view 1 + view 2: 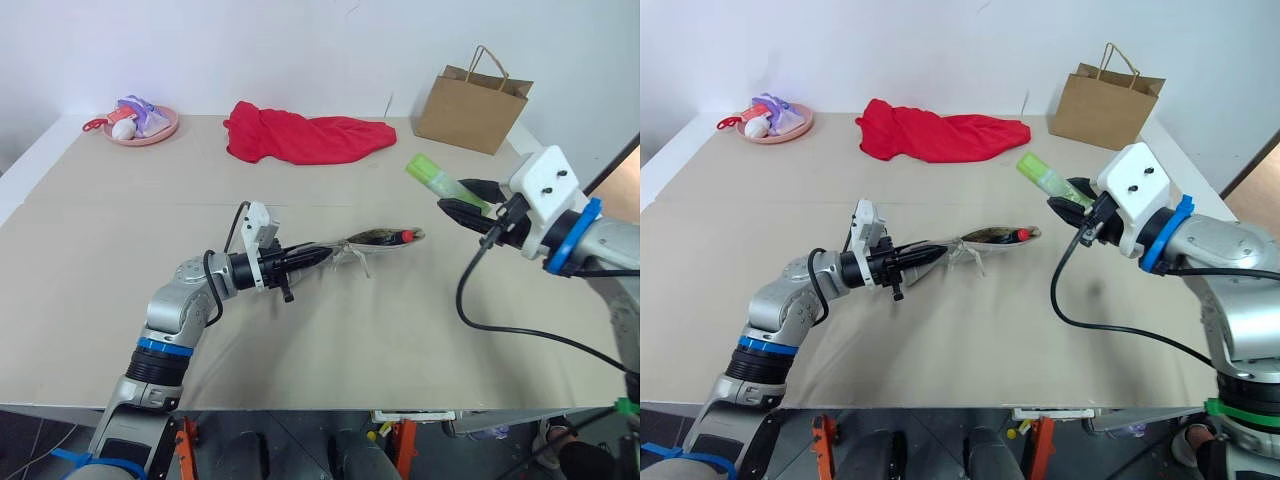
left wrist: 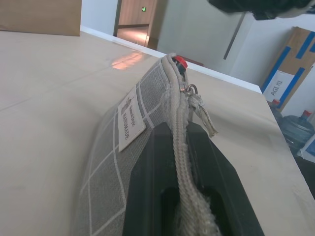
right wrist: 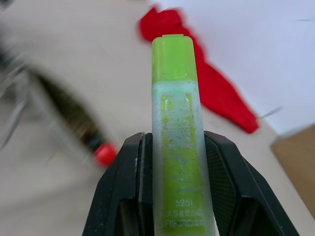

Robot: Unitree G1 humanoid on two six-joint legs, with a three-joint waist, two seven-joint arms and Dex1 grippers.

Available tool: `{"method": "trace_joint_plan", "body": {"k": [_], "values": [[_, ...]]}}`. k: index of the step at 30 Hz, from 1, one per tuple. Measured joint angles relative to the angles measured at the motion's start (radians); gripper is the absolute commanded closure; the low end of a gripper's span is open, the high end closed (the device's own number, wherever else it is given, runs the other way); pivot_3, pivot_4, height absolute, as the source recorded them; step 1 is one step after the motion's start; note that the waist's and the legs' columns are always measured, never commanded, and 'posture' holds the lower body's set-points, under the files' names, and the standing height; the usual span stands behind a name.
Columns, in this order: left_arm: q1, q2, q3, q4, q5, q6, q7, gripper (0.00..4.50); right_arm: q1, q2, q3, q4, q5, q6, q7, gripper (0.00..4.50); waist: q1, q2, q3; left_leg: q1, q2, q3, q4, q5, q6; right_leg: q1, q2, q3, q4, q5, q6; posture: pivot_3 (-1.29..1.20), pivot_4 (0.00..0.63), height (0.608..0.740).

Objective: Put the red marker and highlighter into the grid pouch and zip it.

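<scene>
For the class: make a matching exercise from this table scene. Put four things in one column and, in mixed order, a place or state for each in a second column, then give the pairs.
Things
1. highlighter
2. red marker
3. grid pouch
4. paper bag

Places or states
A. standing at the table's far edge
B. held at its edge by the left gripper
C. held above the table by the right gripper
D. tip poking out of the pouch's mouth

Pairs: 1-C, 2-D, 3-B, 4-A

We seem to be in an office-like test room: a broad beige table (image 1: 120, 250) against a bare white wall (image 1: 300, 40). Beyond the left gripper we see a wooden door (image 2: 135, 19), stacked cardboard boxes (image 2: 293, 64) with blue tape, and water jugs (image 2: 295, 135) on the floor.
</scene>
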State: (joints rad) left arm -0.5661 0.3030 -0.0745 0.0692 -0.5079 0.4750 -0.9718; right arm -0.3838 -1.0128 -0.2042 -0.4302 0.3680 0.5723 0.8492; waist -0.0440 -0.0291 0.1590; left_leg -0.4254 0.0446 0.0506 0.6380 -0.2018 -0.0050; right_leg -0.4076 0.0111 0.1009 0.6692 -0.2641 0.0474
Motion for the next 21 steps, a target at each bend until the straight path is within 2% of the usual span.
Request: {"method": "trace_joint_plan", "body": {"k": [5,9,21], "values": [[0.000,0.001,-0.002,0.000,0.001,0.000,0.001,4.50,0.014,-0.060,0.014,-0.003,-0.020,-0.060,0.082,3.43,-0.002,0.000,0.000,0.001,0.000,0.000,0.001,0.000,0.000,0.000,0.000,0.002,0.000,0.001,0.001,0.00,0.150,0.740],[0.000,0.002,-0.003,0.000,0.002,0.000,0.001,4.50,0.013,-0.062,0.083,0.000,-0.073,-0.103,0.089,3.43,-0.002,0.000,0.000,0.001,0.001,0.000,0.001,0.000,0.000,0.000,0.000,0.002,0.000,0.002,0.001,0.00,0.150,0.740],[0.000,0.004,-0.004,-0.001,0.002,0.000,0.001,4.50,0.038,-0.065,0.165,0.045,-0.176,-0.190,0.122,3.43,-0.001,0.000,0.000,0.001,0.001,0.000,0.001,0.000,0.000,0.000,0.001,0.002,0.000,0.002,0.000,0.00,0.150,0.740]]}}
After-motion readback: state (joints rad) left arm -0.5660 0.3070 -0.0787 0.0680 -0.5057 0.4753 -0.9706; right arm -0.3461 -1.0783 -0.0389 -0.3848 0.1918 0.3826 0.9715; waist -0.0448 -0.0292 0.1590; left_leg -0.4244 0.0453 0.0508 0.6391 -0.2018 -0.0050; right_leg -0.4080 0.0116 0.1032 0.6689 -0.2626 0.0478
